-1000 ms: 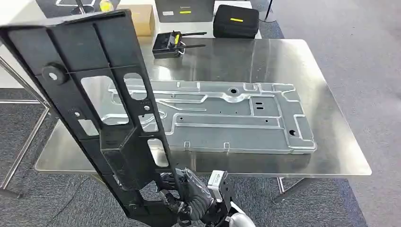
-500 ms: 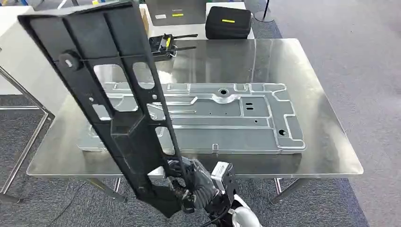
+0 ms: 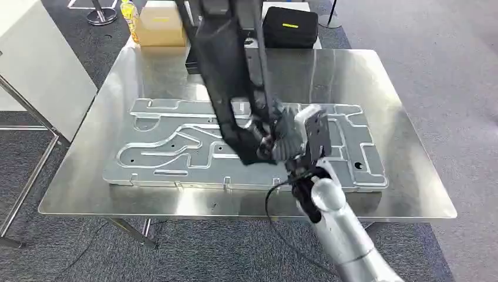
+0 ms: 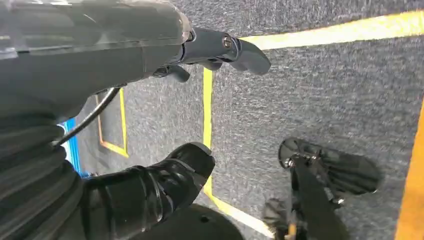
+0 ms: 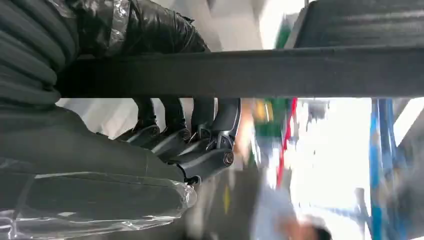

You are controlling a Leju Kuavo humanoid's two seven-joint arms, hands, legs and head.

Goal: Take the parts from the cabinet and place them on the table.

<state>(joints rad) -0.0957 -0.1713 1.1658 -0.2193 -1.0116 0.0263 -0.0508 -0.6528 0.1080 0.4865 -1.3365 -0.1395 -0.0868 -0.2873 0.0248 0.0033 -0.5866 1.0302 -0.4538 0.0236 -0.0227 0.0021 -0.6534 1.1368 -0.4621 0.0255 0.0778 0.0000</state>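
In the head view, the right hand (image 3: 271, 141) is clenched around the lower end of a long black plastic frame panel with cut-out windows (image 3: 226, 76), which stands nearly upright and blurred above the stainless-steel table (image 3: 411, 176), its top running out of the picture. Directly below it lies a large flat pressed aluminium sheet part with ribs and holes (image 3: 170, 150), taking up most of the tabletop. The main hazard, as I judge it, is leverage: the panel is long and is held only at one end, so it could twist in the fingers, swing and strike the sheet part or slide off the near table edge. Bare table is scarce, so the panel may have to be laid across the sheet, where it could scrape or rock. At the far edge stand a cardboard box (image 3: 160, 24), a yellow bottle (image 3: 130, 14) and a black zipped case (image 3: 290, 26), all within the sweep of the panel's upper end; a white cabinet (image 3: 35, 64) flanks the table. In the left wrist view, the left hand (image 4: 165, 115) hangs over grey carpet (image 4: 320, 100) with yellow tape lines, thumb and fingers apart, holding nothing. In the right wrist view, dark fingers (image 5: 200, 145) curl under a black bar of the panel (image 5: 250, 72), firmly wrapped.
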